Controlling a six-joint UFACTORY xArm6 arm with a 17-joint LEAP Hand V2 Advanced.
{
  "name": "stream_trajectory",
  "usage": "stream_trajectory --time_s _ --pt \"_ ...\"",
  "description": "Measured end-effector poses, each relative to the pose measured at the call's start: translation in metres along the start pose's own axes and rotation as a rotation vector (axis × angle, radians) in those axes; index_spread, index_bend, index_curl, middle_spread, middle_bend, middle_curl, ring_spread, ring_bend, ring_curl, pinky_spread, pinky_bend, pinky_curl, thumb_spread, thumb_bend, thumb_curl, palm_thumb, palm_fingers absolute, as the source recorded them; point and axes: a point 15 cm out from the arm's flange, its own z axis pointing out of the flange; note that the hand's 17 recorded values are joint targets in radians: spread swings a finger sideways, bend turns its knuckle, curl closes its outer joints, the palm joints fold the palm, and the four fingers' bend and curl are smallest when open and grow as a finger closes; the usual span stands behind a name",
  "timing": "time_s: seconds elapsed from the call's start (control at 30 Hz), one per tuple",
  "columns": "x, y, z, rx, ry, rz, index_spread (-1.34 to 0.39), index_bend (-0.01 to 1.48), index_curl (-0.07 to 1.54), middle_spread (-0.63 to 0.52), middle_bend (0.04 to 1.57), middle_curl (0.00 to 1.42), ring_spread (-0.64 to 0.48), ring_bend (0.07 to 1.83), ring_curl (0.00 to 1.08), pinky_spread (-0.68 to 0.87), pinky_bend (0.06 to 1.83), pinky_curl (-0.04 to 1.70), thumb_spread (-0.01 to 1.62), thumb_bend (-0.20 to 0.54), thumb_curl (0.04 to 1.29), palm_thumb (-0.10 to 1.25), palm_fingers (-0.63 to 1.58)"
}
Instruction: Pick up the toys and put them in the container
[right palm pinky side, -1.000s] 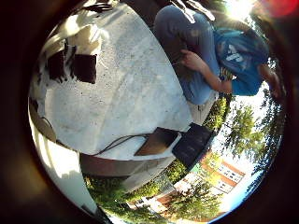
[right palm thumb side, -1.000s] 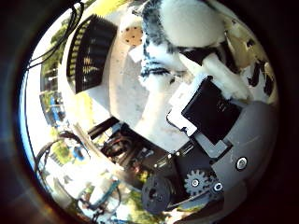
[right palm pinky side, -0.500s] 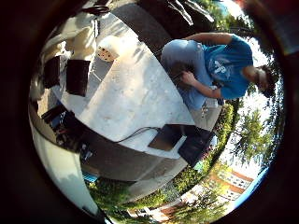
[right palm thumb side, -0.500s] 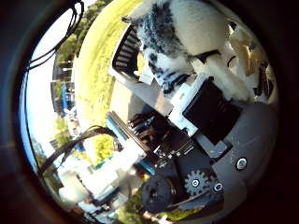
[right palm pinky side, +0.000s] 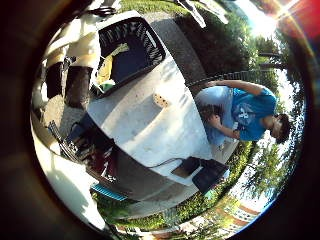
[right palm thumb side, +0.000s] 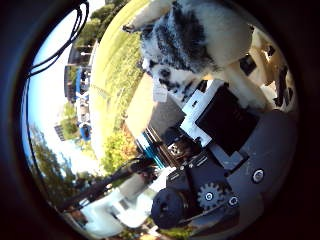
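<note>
In the right thumb side palm view a fluffy white and grey plush toy (right palm thumb side: 195, 40) fills the space close to the palm. My hand (right palm thumb side: 232, 125) has its white and black fingers (right palm thumb side: 265, 65) curled against it and carries it high above the ground. In the right little finger side palm view a black mesh container (right palm pinky side: 152, 50) stands at one end of the white table (right palm pinky side: 175, 130), with a yellow toy (right palm pinky side: 105, 72) inside. A small pale toy (right palm pinky side: 161, 100) lies on the table beside the container. My fingers (right palm pinky side: 72, 75) show next to the container.
A person sits at the table's far side, away from the toys. Black boxes (right palm pinky side: 205, 175) lie at the table's edge. Equipment (right palm pinky side: 85, 145) sits below the table by its side. Grass and trees surround the table.
The views have swung as my hand rose and turned: the table looks smaller and the black container has come into view. The plush toy stays in my hand.
</note>
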Motion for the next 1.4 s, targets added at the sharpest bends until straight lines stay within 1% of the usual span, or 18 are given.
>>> stream_trajectory --time_s 0.07,0.13,0.23,0.27,0.33,0.4,0.43,0.47,0.53,0.57,0.6,0.67,0.7,0.83,0.93,1.03,1.23,1.4 --pt "0.002 -0.02 0.02 -0.022 -0.008 0.015 -1.28 0.73 0.11 -0.18 1.25 1.04 -0.12 1.39 0.87 0.18 1.36 0.99 1.16 -0.022 0.71 0.95 0.9" --pt "0.009 -0.04 0.036 -0.032 -0.011 0.03 -1.29 0.74 0.1 -0.18 1.25 1.05 -0.12 1.39 0.87 0.18 1.35 1.0 1.17 -0.036 0.7 0.9 0.87" --pt "0.017 -0.064 0.054 -0.034 -0.021 0.046 -1.29 0.74 0.09 -0.18 1.24 1.05 -0.11 1.4 0.87 0.18 1.32 1.01 1.2 -0.027 0.67 0.86 0.81" --pt "0.019 -0.07 0.06 -0.036 -0.026 0.052 -1.28 0.75 0.09 -0.18 1.23 1.05 -0.11 1.41 0.87 0.19 1.31 1.01 1.21 -0.023 0.66 0.86 0.8" --pt "0.022 -0.078 0.071 -0.043 -0.035 0.06 -1.21 0.8 0.12 -0.17 1.17 1.02 -0.07 1.36 0.83 0.21 1.25 0.99 1.23 -0.025 0.62 0.85 0.82" --pt "0.023 -0.081 0.079 -0.053 -0.04 0.06 -1.07 0.84 0.17 -0.15 1.08 0.97 -0.02 1.26 0.78 0.23 1.17 0.97 1.23 -0.028 0.59 0.84 0.74" --pt "0.022 -0.083 0.084 -0.061 -0.042 0.058 -0.95 0.88 0.2 -0.14 0.97 0.93 -0.01 1.22 0.77 0.24 1.11 0.98 1.23 -0.028 0.57 0.84 0.59" --pt "0.023 -0.083 0.085 -0.062 -0.038 0.057 -0.91 0.89 0.22 -0.14 0.94 0.92 0.0 1.21 0.77 0.24 1.09 0.97 1.22 -0.028 0.56 0.83 0.56" --pt "0.023 -0.081 0.088 -0.077 -0.038 0.053 -0.65 0.8 0.22 -0.11 0.69 0.82 0.05 1.11 0.73 0.28 1.01 0.95 1.2 -0.035 0.54 0.81 0.13" --pt "0.022 -0.08 0.088 -0.079 -0.038 0.052 -0.57 0.77 0.23 -0.1 0.61 0.77 0.08 1.07 0.7 0.3 0.96 0.92 1.19 -0.037 0.53 0.8 0.02" --pt "0.021 -0.08 0.089 -0.083 -0.04 0.05 -0.51 0.7 0.21 -0.07 0.5 0.7 0.12 1.0 0.65 0.32 0.95 0.89 1.18 -0.036 0.52 0.8 -0.09" --pt "0.022 -0.078 0.088 -0.084 -0.042 0.052 -0.47 0.58 0.19 -0.02 0.36 0.61 0.18 0.84 0.55 0.36 0.91 0.81 1.16 -0.03 0.51 0.8 -0.18" --pt "0.024 -0.078 0.089 -0.085 -0.044 0.052 -0.46 0.54 0.18 -0.02 0.33 0.59 0.19 0.81 0.53 0.37 0.89 0.8 1.16 -0.031 0.5 0.8 -0.18" --pt "0.031 -0.074 0.088 -0.084 -0.046 0.062 -0.45 0.37 0.16 0.03 0.18 0.49 0.25 0.63 0.42 0.42 0.79 0.71 1.12 -0.03 0.48 0.79 -0.13" --pt "0.04 -0.066 0.087 -0.089 -0.052 0.079 -0.44 0.3 0.17 0.04 0.15 0.44 0.27 0.57 0.39 0.44 0.73 0.66 1.11 -0.029 0.47 0.79 -0.1" --pt "0.051 -0.05 0.083 -0.107 -0.067 0.105 -0.43 0.27 0.19 0.05 0.15 0.41 0.28 0.53 0.36 0.45 0.66 0.62 1.1 -0.028 0.46 0.79 -0.07" --pt "0.109 -0.007 0.065 -0.078 -0.084 0.201 -0.41 0.24 0.23 0.04 0.16 0.36 0.27 0.46 0.33 0.46 0.56 0.53 1.1 -0.028 0.45 0.8 -0.01" --pt "0.171 0.041 0.06 -0.099 -0.02 0.279 -0.36 0.23 0.25 0.03 0.17 0.34 0.26 0.43 0.32 0.45 0.49 0.48 1.09 -0.028 0.44 0.8 0.03"
